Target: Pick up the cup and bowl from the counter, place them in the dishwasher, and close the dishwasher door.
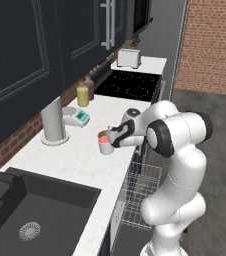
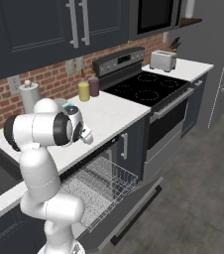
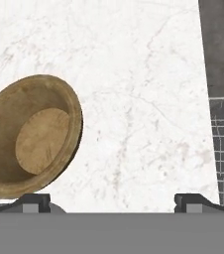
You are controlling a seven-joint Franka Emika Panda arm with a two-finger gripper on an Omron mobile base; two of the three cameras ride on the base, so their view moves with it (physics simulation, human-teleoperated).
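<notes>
- Cup [image 1: 105, 145] and bowl [image 3: 30, 136] both sit on the counter [image 1: 70, 157], near its front edge, right above the open dishwasher [image 2: 100, 190]. We read that as deliberate: short carry down into the rack.
- In the left base view the bowl is mostly hidden behind the cup and the hand; just a brown rim peeks out beside the cup.
- Dishwasher door [image 2: 134, 208] is dropped flat and the wire rack [image 2: 98, 186] is pulled out, empty as far as we can see. Nothing loaded yet.
- Our gripper [image 1: 111, 137] hangs just beside the cup, fingers spread wide, nothing between them.
- Hand view looks straight down: bowl off to one side by one fingertip [image 3: 34, 201], bare marble in the middle, rack at the far edge.
- Arm pose: elbow folded high, forearm reaching across the counter edge, wrist bent so the hand points down.
- Our guess: we're lining up for the first pick; can't tell which item from here.
- Yellow jar [image 1: 82, 96], grey cylinder [image 1: 53, 121] and toaster [image 1: 129, 58] stand well clear.
</notes>
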